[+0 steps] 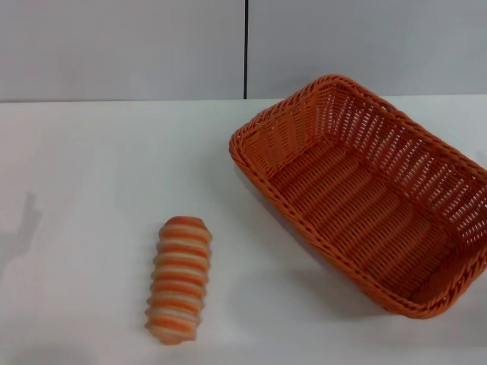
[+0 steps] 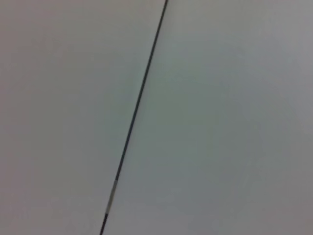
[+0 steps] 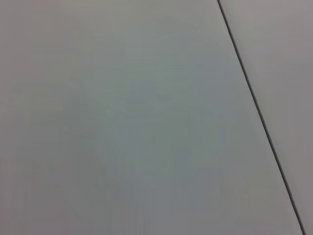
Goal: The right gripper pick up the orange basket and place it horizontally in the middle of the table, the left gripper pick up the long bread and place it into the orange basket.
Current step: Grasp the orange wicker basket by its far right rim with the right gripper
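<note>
Spanning the whole lower head view, the table (image 1: 91, 167) meets a grey wall (image 1: 114, 46) that has a thin dark vertical seam (image 1: 246, 49). The basket (image 1: 365, 190) sits on the right side of the table, turned at an angle, one corner toward the wall and its far end running to the right edge of view. Nothing lies inside it; only its woven floor shows. The bread (image 1: 179, 279) lies on the table left of the basket and nearer the front, apart from it, striped side up. Neither gripper appears in any view, so their states cannot be told. Both wrist views show only grey wall and seam.
</note>
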Controlling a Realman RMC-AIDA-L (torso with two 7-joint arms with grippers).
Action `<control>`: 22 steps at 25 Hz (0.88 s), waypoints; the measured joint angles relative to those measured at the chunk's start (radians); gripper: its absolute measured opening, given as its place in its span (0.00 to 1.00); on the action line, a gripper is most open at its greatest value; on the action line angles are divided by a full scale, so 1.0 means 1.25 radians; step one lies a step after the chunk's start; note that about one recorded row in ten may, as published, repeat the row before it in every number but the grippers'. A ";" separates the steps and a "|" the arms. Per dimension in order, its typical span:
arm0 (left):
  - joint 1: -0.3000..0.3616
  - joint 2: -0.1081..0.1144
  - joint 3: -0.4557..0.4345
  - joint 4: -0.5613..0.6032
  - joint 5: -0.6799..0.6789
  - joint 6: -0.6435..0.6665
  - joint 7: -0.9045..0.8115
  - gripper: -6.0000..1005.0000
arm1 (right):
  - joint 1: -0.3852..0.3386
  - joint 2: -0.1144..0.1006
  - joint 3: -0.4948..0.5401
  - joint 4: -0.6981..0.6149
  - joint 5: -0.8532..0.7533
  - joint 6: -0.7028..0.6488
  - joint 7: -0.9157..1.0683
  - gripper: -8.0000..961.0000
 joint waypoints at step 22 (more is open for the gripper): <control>-0.053 0.000 0.022 0.009 0.000 -0.073 0.011 0.83 | -0.049 -0.001 0.018 -0.564 -0.148 0.012 0.603 0.85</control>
